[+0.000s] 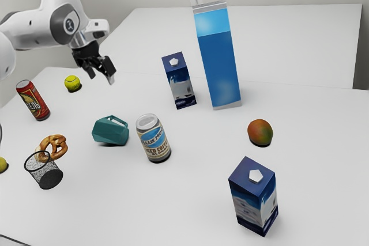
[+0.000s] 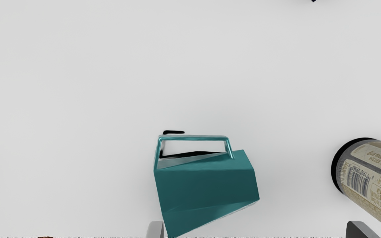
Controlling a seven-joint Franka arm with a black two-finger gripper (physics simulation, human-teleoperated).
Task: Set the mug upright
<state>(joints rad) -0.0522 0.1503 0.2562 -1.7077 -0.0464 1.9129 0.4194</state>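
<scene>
The claw (image 1: pixel 102 77) is wide and empty, above the table (image 1: pixel 190 200). The teal mug (image 1: pixel 110 133) lies there on its side, near the beer can (image 1: pixel 153 139). I judge this step is reaching; next, it should descend and grip the mug.

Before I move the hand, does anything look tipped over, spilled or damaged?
Yes, the mug: it lies on its side near the Blue Moon can, when a mug would normally stand on its base. I see no spill or damage.
</scene>
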